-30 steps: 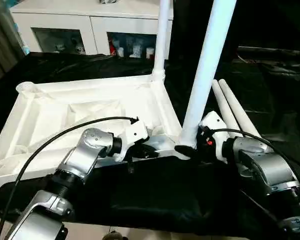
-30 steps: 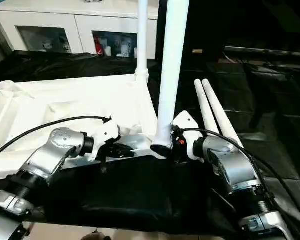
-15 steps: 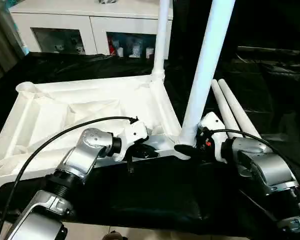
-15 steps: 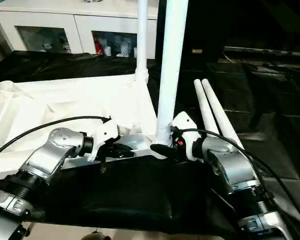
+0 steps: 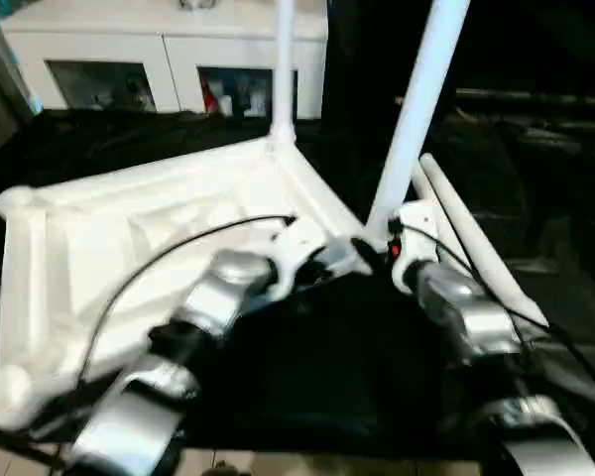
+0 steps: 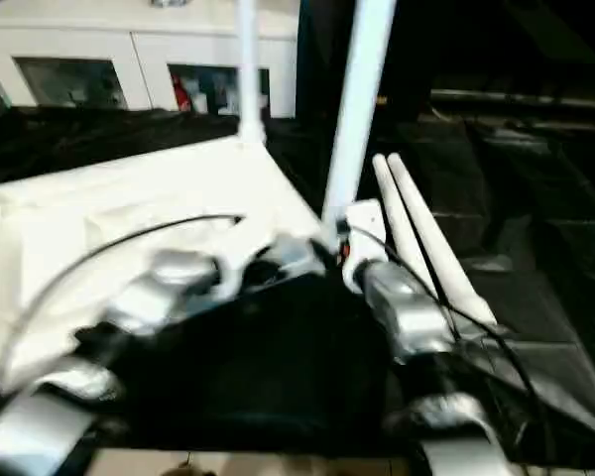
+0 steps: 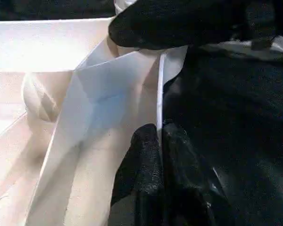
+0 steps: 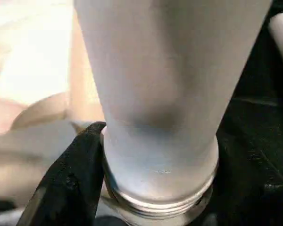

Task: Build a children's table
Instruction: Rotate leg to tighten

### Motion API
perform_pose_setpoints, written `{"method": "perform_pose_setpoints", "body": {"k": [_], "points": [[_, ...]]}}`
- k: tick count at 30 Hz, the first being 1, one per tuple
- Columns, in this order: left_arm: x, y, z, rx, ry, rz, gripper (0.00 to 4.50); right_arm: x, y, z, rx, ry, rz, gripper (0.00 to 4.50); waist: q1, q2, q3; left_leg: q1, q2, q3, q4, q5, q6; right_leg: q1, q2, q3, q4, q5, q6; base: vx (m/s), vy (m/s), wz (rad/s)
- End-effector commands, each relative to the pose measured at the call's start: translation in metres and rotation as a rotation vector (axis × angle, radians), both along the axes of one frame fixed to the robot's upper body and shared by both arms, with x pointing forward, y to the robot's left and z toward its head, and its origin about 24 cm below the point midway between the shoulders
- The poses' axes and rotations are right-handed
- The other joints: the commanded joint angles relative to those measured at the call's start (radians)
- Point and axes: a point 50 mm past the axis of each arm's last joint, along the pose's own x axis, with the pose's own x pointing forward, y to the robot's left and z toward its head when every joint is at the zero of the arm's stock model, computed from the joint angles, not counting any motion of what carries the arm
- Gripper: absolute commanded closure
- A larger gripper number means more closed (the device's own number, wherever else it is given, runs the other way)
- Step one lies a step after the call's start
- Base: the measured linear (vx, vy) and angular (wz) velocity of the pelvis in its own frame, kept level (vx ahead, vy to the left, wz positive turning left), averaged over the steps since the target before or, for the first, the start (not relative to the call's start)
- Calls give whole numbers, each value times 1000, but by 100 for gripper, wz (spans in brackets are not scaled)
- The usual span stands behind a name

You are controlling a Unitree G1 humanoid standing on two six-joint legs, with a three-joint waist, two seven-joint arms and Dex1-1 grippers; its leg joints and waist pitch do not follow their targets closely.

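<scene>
Behind the work area I see a white cabinet [image 5: 169, 50] with glass-fronted compartments and small items inside, too blurred to identify. Black cloth [image 5: 307, 377] covers the table and drapes over its near edge. Strip of pale floor [image 5: 278, 464] below. Far right is dark.

Both silver arms reach forward and lean in toward each other, the left gripper [image 7: 158, 155] squeezed shut on a thin white edge, the right gripper [image 8: 151, 188] hugging a white leg.
</scene>
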Motion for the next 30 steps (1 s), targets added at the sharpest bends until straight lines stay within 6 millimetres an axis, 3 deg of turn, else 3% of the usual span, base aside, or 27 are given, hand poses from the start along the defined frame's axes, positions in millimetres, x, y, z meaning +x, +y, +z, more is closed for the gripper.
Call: {"method": "perform_pose_setpoints", "body": {"k": [1, 4, 7, 11, 17, 18, 20, 27, 30], "points": [[13, 0, 15, -39, -89, 137, 450, -6, 31, -11, 84, 54, 68, 172, 1, -13, -78, 7, 43, -12, -61, -73, 59, 64, -71, 59, -67, -84, -219, 0, 0, 0], [13, -3, 16, -46, -91, 127, 450, -3, 34, -7, 95, 31, 47, 172, 0, -11, -76, 9, 43, -12, -63, -108, 57, 62, -72, 59, -73, -118, -214, 0, 0, 0], [13, -3, 16, -47, -96, 103, 450, 0, 34, -1, 121, 4, 55, 100, 0, -11, -76, 8, 44, -13, -64, -119, 57, 63, -72, 59, -73, -123, -209, 0, 0, 0], [12, 0, 18, -67, -89, 60, 450, 1, 28, 6, 75, -34, 122, 74, -3, -16, -76, 3, 43, -14, -65, -125, 63, 68, -72, 57, -72, -127, -207, 0, 0, 0], [7, 17, 19, -69, -80, -47, 450, -9, -2, 22, -16, -78, 293, 59, -2, -17, -80, 2, 44, -14, -58, -60, 109, 71, -70, 58, -59, -26, -221, 0, 0, 0], [6, 21, 19, -65, -75, -65, 450, -13, -9, 23, -39, -74, 345, 59, -3, -12, -79, 1, 43, -14, -57, -60, 115, 70, -70, 58, -61, -25, -225, 0, 0, 0], [5, 29, 19, -69, -61, -98, 450, -23, -20, 25, -80, -61, 448, 59, 1, -13, -77, 3, 44, -13, -56, -75, 119, 69, -69, 57, -64, -44, -225, 0, 0, 0], [-13, 34, 30, -163, -41, -331, 450, -37, -42, 28, -154, -24, 559, 59, 5, -10, -71, 8, 52, -14, -64, -151, 71, 61, -74, 60, -77, -170, -219, 0, 0, 0], [-20, 35, 31, -164, -23, -388, 450, -38, -42, 31, -149, -14, 577, 59, 8, -7, -71, 10, 52, -14, -65, -156, 65, 59, -73, 60, -76, -172, -218, 0, 0, 0]]}}
